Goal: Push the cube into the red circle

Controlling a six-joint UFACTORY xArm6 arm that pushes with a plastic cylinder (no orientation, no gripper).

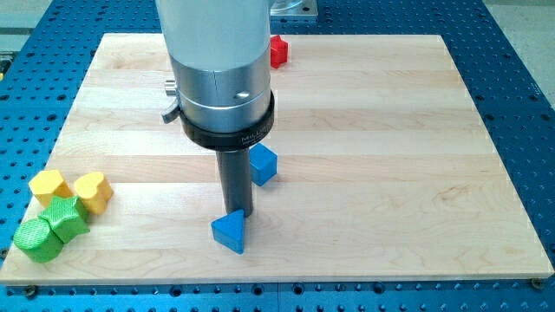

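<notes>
The arm [212, 30] enters as a broad, pale grey, smooth cylinder. Below it sits a brushed silver metal collar [221, 91] with a small round hole at its 4 o'clock side and a short grey stub with a dark lever at 9 o'clock. A black ring [230, 132] with faint, unreadable white lettering circles beneath. From it hangs a straight dark grey rod [234, 178], ending in my tip [236, 214].

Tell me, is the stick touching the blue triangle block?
Looks like it: my tip meets the top edge of the blue triangular block with no visible gap. True contact can't be confirmed.
</notes>
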